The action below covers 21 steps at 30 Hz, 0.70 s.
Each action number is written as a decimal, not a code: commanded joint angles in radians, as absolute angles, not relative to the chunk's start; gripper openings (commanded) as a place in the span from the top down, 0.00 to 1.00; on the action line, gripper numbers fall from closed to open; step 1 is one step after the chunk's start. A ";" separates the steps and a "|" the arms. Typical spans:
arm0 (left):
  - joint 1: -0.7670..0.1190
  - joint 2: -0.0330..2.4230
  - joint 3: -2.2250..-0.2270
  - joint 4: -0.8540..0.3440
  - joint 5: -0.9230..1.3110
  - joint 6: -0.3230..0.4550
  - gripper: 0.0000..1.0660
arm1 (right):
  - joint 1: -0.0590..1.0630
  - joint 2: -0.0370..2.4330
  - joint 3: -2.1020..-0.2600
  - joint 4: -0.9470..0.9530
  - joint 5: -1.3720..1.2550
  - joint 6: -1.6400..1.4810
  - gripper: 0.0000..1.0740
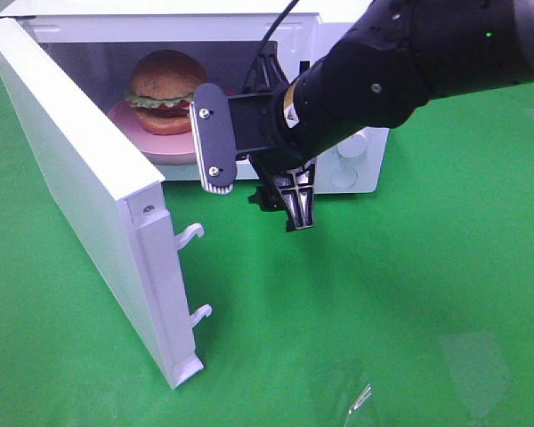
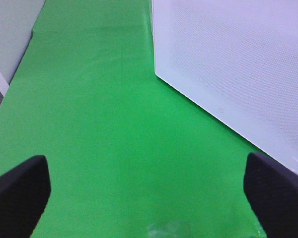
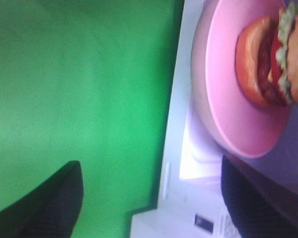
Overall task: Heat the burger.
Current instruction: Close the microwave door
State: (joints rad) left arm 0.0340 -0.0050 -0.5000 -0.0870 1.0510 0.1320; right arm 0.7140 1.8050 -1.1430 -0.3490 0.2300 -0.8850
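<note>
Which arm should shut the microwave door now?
Probably the left. Its jaws stand open near the door's outer side, ready to push. The right arm hangs in front of the opening, in the door's path. The burger is already inside on its plate.

**Three views around one open microwave**

The high camera sits off my arms, above and in front. It looks down on the green desk, the microwave and my right arm. My right wrist camera is rolled sideways, very near the oven's mouth. It faces past my right gripper at the pink plate and burger, which the high view also shows. My left wrist camera rides low, facing along the desk past my left gripper, beside a white dotted panel.
</note>
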 commanded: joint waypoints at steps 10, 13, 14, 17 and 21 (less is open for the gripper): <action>0.034 -0.028 -0.498 -0.086 1.038 0.133 0.08 | 0.698 1.631 -0.968 -0.346 0.217 -0.547 0.29; 0.034 -0.028 -0.498 -0.086 1.038 0.133 0.08 | 0.698 1.598 -0.945 -0.348 0.234 -0.452 0.29; 0.034 -0.028 -0.498 -0.086 1.038 0.133 0.08 | 0.698 1.567 -0.926 -0.348 0.259 -0.371 0.29; 0.034 -0.028 -0.498 -0.086 1.038 0.133 0.08 | 0.698 1.501 -0.891 -0.349 0.321 -0.228 0.29; 0.034 -0.028 -0.498 -0.086 1.038 0.133 0.08 | 0.695 1.457 -0.878 -0.349 0.379 -0.142 0.29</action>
State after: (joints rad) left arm 0.0340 -0.0050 -0.5000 -0.0870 1.0510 0.1320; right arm 0.7030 1.5010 -0.8910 -0.3450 0.3260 -0.2370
